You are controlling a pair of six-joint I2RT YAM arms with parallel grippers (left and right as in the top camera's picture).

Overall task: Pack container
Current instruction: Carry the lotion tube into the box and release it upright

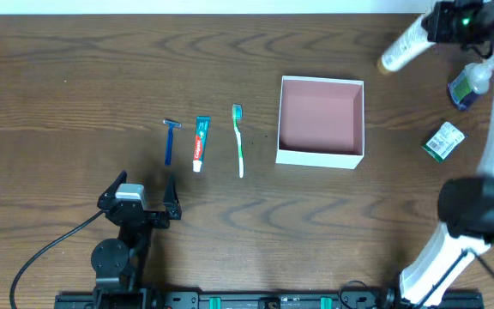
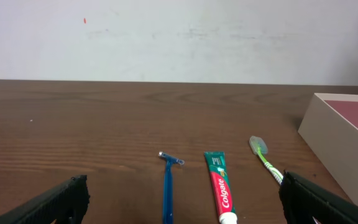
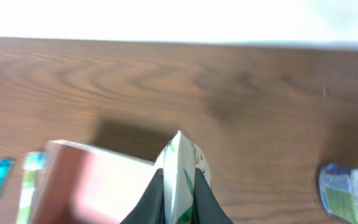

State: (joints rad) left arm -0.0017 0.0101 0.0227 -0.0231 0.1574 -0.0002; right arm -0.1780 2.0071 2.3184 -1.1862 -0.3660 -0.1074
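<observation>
right gripper [image 3: 179, 193] clamped on a white tube [image 1: 399, 50], probably held high to clear the wall of the container [image 1: 320, 158]. tube is just past container's far right corner. left gripper [image 1: 142, 190] jaws wide, idle, near-left of container. razor [image 1: 170, 142], toothpaste [image 1: 201, 142], toothbrush [image 1: 238, 142] lined up left of container.
</observation>
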